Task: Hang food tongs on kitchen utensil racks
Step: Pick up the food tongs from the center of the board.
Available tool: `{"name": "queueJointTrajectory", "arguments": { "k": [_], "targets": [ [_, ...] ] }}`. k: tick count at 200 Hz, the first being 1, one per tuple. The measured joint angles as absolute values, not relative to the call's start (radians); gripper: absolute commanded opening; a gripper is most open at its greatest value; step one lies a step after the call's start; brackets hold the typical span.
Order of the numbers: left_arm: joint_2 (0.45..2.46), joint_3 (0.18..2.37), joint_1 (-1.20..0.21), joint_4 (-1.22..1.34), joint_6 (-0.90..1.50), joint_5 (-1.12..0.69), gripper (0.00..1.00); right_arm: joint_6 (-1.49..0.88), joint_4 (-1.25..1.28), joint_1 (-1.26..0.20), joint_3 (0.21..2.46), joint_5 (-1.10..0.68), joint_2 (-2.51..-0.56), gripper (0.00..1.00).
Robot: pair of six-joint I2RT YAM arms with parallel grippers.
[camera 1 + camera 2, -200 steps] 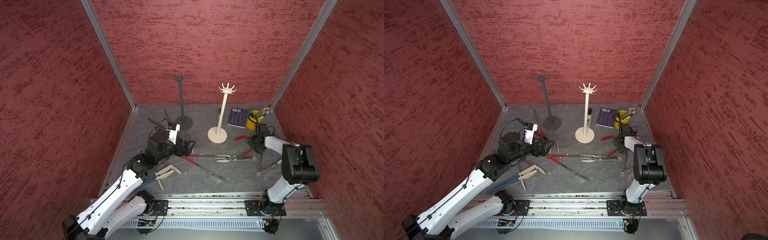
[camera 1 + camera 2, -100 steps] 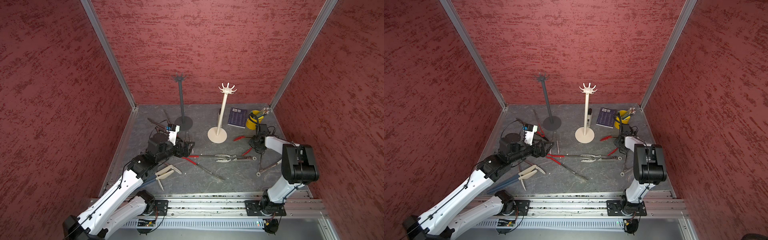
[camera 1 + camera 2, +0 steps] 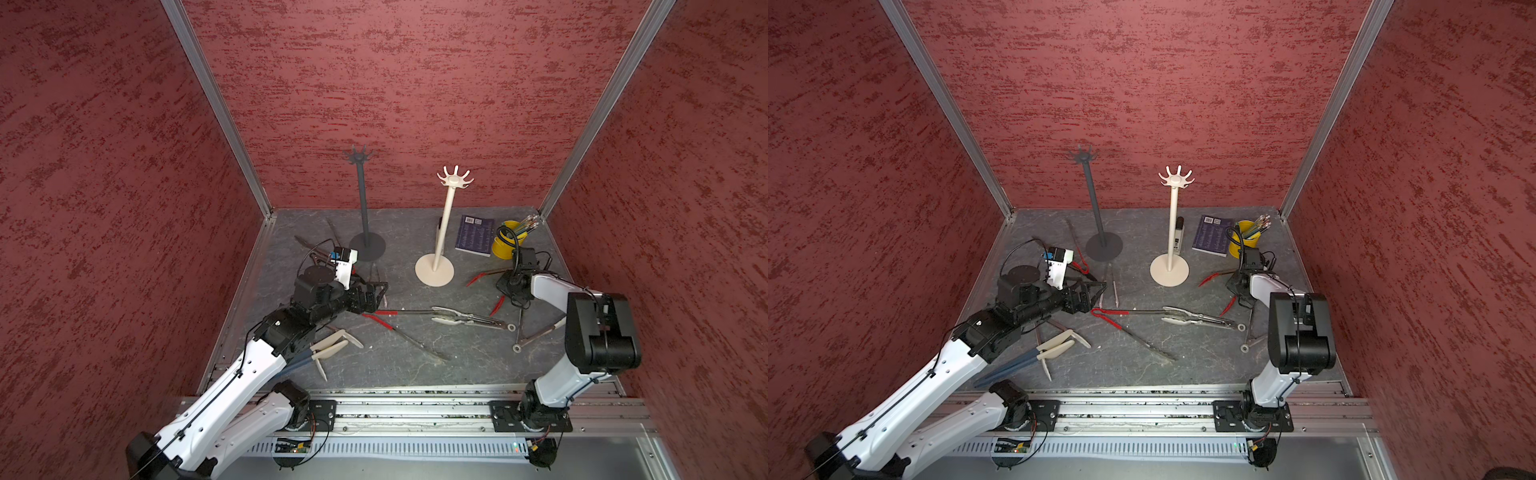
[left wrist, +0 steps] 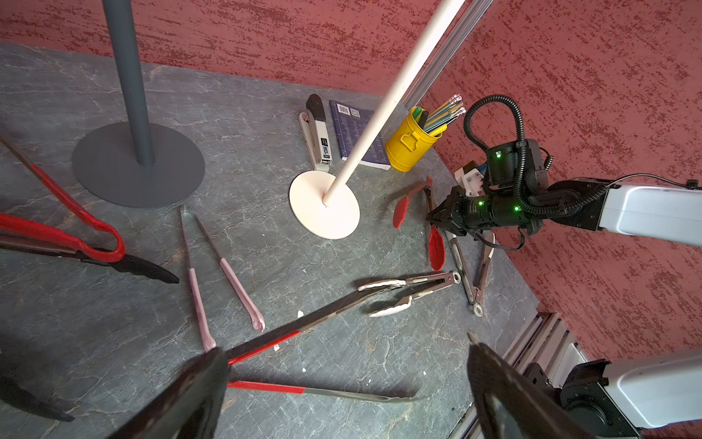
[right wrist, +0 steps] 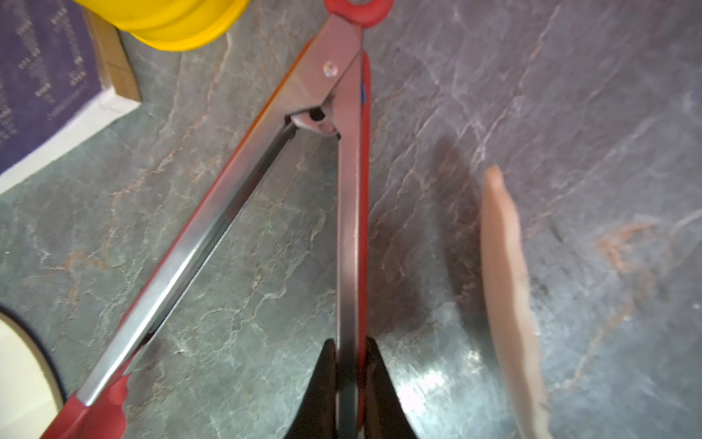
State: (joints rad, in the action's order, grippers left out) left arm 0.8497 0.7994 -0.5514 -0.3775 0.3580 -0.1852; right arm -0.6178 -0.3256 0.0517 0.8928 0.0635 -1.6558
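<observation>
The dark grey rack [image 3: 365, 199] and the cream-white rack [image 3: 446, 216] stand at the back with bare hooks. Several food tongs lie scattered on the grey floor. My right gripper [image 5: 351, 346] is low near the yellow cup, shut on one metal arm of the red-tipped tongs [image 5: 347, 190]. The black fingers [image 5: 323, 380] press that arm from both sides, while the tongs' other arm splays free. In both top views their red tips [image 3: 496, 305] show beside the gripper [image 3: 505, 286]. My left gripper [image 4: 343, 346] hangs open over the long red-handled tongs [image 4: 266, 387], holding nothing.
A yellow cup of pencils [image 3: 505, 243], a purple book [image 3: 473, 235] and a stapler [image 4: 317, 133] sit at the back right. Cream tongs [image 3: 332, 345], pink tongs [image 4: 228, 266] and white-tipped tongs [image 3: 457, 318] lie around. Red walls close three sides.
My right gripper has closed on the arm of the red-tipped tongs. The left arm has barely moved and stays open.
</observation>
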Motion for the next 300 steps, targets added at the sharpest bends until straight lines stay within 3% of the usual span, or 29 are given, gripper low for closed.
{"name": "queueJointTrajectory", "arguments": {
  "k": [230,300],
  "targets": [
    [0.855,0.79,-0.549,-0.339,0.358,-0.202,1.0,-0.444,-0.348,0.052,0.925,0.049,-1.383,0.0],
    [0.857,0.785,-0.549,-0.325,0.358,-0.209,1.0,-0.282,-0.174,0.052,0.889,-0.055,-1.219,0.0]
  ]
}}
